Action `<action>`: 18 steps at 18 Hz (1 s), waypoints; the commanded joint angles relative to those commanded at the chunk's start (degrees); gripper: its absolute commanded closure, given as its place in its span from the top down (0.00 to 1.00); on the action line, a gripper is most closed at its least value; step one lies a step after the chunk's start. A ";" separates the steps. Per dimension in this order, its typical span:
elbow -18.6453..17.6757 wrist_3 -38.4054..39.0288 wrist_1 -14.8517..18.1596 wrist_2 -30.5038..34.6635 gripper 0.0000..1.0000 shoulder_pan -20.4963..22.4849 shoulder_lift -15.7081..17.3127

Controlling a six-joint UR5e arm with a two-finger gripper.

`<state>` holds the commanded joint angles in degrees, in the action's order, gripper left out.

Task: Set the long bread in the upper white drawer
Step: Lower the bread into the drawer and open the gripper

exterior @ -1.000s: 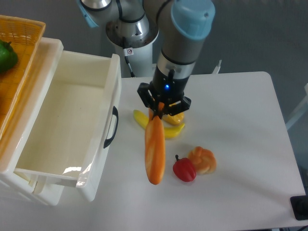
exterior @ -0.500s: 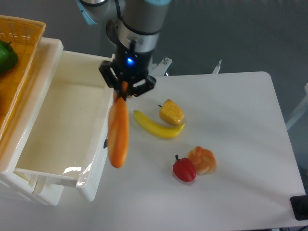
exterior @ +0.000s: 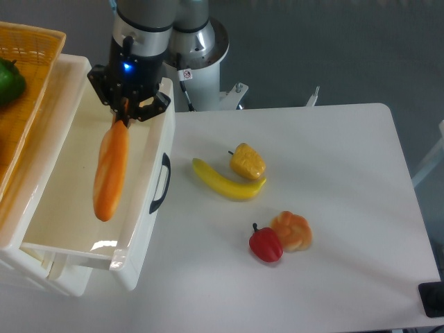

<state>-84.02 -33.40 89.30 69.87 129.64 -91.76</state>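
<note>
Nearest the camera on the white counter (exterior: 347,173) lie a glossy red bell pepper (exterior: 266,244) and, touching its right side, a small knotted golden bun (exterior: 293,230). A little farther back a smooth curved yellow banana (exterior: 225,182) rests on the counter, and just behind its right end sits a lumpy yellow pepper (exterior: 248,161) with a short dark stem.

To the left, the upper white drawer (exterior: 136,229) stands pulled out over the counter's edge: a deep, glossy, white plastic box with rounded corners and a black curved handle (exterior: 160,183) on its front wall. Its bare floor shows a bright reflection near the front corner. The long bread (exterior: 111,171), a smooth orange-golden loaf with rounded ends, hangs nearly upright over the drawer's interior, near the front wall, its lower end down among the drawer walls; whether it touches the floor cannot be told.

The end effector (exterior: 124,111) is pinching the top end of the long bread, black fingers pressed against it from both sides, with a blue light glowing on the wrist above.

Farther left, a woven yellow basket (exterior: 31,48) sits on top of the drawer unit, and a green, shiny, rounded fruit or vegetable (exterior: 9,81) lies inside it, cut off by the frame edge. Behind all this rises the grey robot base (exterior: 198,45).
</note>
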 joint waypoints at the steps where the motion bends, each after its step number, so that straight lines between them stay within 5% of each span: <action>1: 0.00 -0.09 -0.09 0.00 0.46 0.00 0.00; 4: -0.09 -0.53 -0.26 0.18 0.60 -0.09 -0.09; 14: 0.17 -0.79 -0.70 0.35 0.74 0.79 -0.35; 15: 0.18 -1.58 -0.70 0.61 0.81 1.57 -0.35; 16: 0.35 -2.89 -0.70 0.70 1.00 2.63 -0.44; 18: 0.70 -5.35 -1.40 0.70 1.00 5.00 -1.14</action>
<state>-83.32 -38.75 87.90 70.58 134.64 -92.90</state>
